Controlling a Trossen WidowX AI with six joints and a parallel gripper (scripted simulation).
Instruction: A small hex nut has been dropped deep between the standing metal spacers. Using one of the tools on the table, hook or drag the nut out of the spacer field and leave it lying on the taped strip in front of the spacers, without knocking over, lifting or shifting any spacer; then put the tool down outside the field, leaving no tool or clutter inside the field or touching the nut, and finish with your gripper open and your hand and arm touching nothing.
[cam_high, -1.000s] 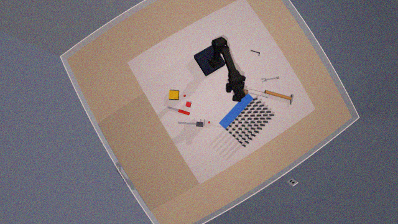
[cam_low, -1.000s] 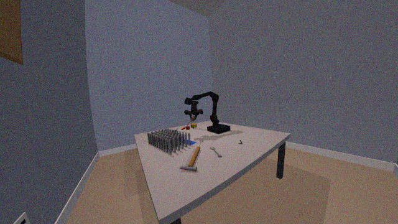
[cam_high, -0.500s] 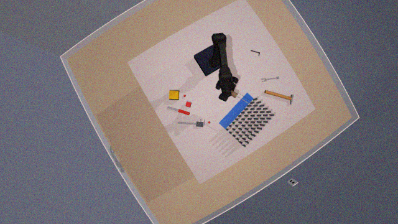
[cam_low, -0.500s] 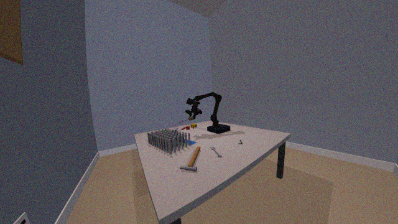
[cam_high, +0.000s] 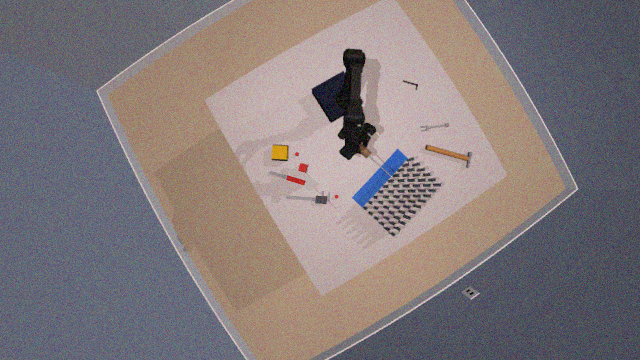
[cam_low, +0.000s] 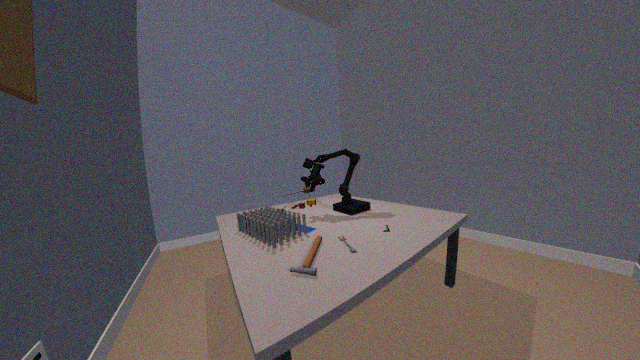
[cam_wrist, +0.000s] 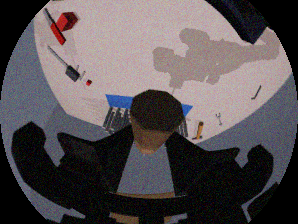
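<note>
My gripper (cam_high: 363, 149) (cam_low: 308, 189) (cam_wrist: 150, 128) is shut on the wooden handle of a thin-rod tool. The tool's handle (cam_high: 366, 152) (cam_wrist: 156, 112) sits between the fingers. In the top view its thin rod (cam_high: 380, 164) crosses above the blue taped strip (cam_high: 372, 186) (cam_low: 308, 229) (cam_wrist: 118, 101), its tip over the near edge of the spacers. In the exterior view the rod (cam_low: 292, 193) is raised well above the spacers (cam_low: 272, 230) (cam_wrist: 116, 118), which stand upright in rows. The nut cannot be made out. The rod's tip shape is unclear.
A hammer (cam_high: 447, 152) (cam_low: 312, 252), a wrench (cam_high: 435, 127) (cam_low: 347, 244) and a hex key (cam_high: 411, 83) lie on one side. A yellow block (cam_high: 280, 152), a red block (cam_high: 303, 168), a red-handled tool (cam_high: 295, 180) and a grey tool (cam_high: 321, 199) are opposite.
</note>
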